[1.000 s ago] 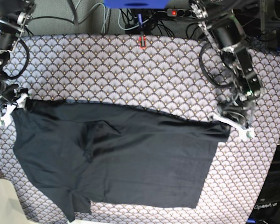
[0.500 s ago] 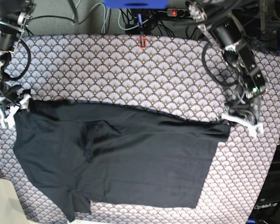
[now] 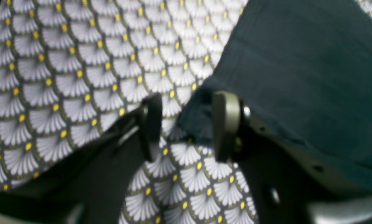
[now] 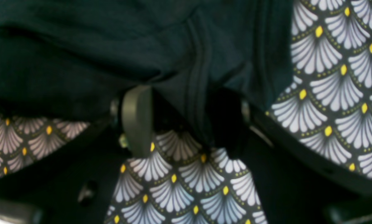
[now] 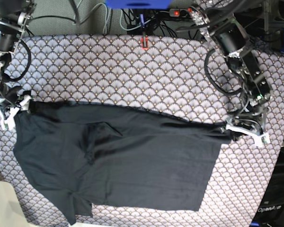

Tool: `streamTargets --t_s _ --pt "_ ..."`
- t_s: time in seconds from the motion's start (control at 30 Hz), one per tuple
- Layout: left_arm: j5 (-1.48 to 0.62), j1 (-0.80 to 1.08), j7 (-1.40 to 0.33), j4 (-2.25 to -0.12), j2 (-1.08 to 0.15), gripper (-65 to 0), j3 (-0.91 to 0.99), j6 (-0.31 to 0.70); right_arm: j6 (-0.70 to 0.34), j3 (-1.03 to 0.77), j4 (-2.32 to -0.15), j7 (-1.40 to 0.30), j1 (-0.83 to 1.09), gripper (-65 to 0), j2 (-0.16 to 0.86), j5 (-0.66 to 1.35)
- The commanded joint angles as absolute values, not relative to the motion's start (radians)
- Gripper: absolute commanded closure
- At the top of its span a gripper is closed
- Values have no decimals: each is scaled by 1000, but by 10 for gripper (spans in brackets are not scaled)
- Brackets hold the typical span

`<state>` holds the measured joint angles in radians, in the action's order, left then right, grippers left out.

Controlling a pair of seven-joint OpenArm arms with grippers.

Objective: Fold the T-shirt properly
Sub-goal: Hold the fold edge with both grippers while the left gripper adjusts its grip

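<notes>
lying spread on the scalloped cloth [image 5: 132,71], the t-shirt [image 5: 132,161], its upper edge loose between the two arms, likely before a fold. hovering at that edge's corner, the left gripper [image 3: 186,124], fingers [image 3: 224,124] spread, one beside the fabric but pinching nothing. straddling the opposite corner, the right gripper [image 4: 186,121], fingers [image 4: 136,119] spread wide around a bunched seam, not pressing it. probably about to close the left gripper on its corner while the right stays open.
</notes>
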<state>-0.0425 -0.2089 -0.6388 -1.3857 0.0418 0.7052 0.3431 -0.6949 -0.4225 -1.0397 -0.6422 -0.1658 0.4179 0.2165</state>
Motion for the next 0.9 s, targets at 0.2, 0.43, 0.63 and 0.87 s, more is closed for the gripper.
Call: streamTargets --t_s 0.2,0.43,0.63,0.87 --pt "-53 -242 -567 -1282 28 -265 700 348 -698 -426 -1053 -638 -180 -355 437 226" --pt "-53 -259 -503 -1182 7 -265 679 349 -698 -426 -1053 -638 -180 -355 438 226" --pt "-53 -262 -495 -1168 7 -262 679 349 -698 -426 -1053 -638 -180 -355 440 226" --pt "-53 -292 -495 -1122 7 -261 679 349 -698 -426 -1053 -636 -180 -355 440 226"
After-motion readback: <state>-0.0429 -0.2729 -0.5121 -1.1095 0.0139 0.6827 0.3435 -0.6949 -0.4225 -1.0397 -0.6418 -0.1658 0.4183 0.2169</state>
